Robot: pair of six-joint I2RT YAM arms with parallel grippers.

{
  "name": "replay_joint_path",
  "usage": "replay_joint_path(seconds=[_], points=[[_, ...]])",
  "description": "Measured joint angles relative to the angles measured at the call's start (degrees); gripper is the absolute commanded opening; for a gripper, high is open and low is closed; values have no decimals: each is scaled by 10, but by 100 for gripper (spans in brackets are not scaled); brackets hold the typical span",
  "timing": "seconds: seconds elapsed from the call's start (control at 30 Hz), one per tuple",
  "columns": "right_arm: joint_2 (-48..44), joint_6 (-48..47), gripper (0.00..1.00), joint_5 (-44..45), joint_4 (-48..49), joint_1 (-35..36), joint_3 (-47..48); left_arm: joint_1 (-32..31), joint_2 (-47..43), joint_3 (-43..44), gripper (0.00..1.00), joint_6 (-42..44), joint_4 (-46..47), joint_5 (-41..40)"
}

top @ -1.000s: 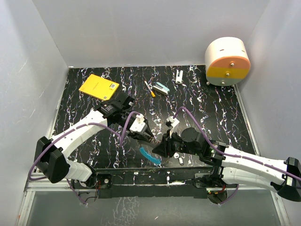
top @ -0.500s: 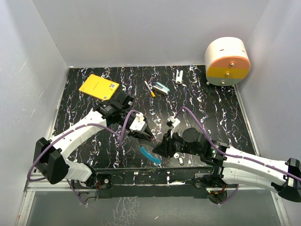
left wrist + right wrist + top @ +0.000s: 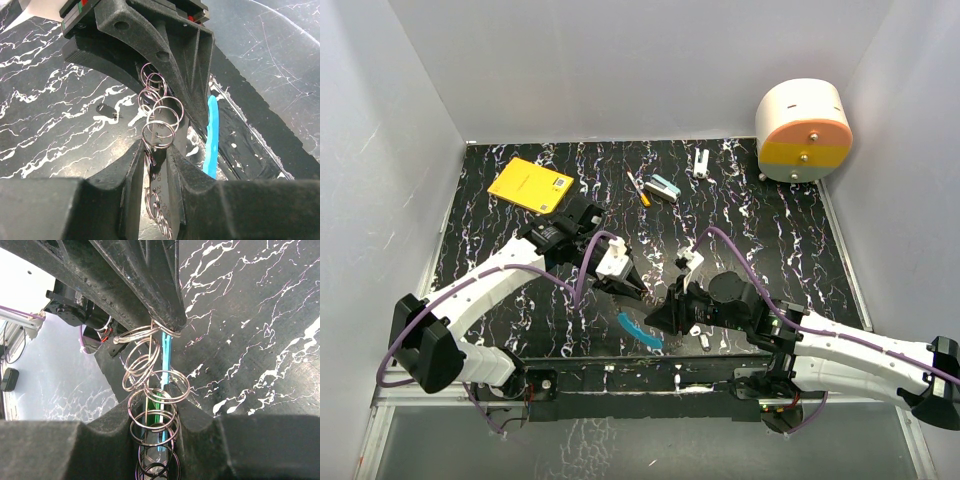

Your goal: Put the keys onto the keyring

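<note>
Both your left gripper (image 3: 637,291) and right gripper (image 3: 656,314) clamp the small chained silver rings (image 3: 160,187); the curved blue strip lies on the table.

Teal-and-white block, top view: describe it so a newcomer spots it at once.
Start at the white drum with the orange-and-yellow face at the far right of the black table, then go left along the far edge. Near the middle lies the small block. Its teal top sets it apart from the thin orange-and-white stick on its left and the white piece on its right.
</note>
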Motion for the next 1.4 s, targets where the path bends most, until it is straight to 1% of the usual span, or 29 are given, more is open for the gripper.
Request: replay_joint_path(seconds=[0.13, 0.3, 0.5, 0.8, 0.83, 0.93, 1.0, 1.1, 1.33, 1.4], points=[[0, 4, 8, 1, 0, 0, -2, 0, -1, -4, 0, -18, 12, 1], [-9, 9, 8, 6, 11, 0, -18, 2, -3, -14, 0, -63, 41, 8], [-21, 10, 8, 15, 13, 0, -21, 10, -10, -28, 0, -130, 91, 35], [-28, 8, 8, 9, 26, 0, -28, 20, -12, -40, 0, -206, 150, 77], [-28, 8, 8, 7, 26, 0, -28, 20, -12, -42, 1, -212, 154, 80], [-28, 7, 8, 2, 25, 0, -28, 21, -14, -49, 17, -220, 162, 84], [-27, 7, 8, -2, 26, 0, -28, 20, -16, -52, 21, -219, 163, 84], [-27, 5, 8, -2, 26, 0, -28, 20, -20, -57, 23, -214, 162, 84], [-27, 5, 8, -2, 26, 0, -28, 20, -20, -58, 24, -197, 152, 80], [-27, 5, 8, -2, 25, 0, -28, 20, -20, -58, 27, -186, 145, 76]])
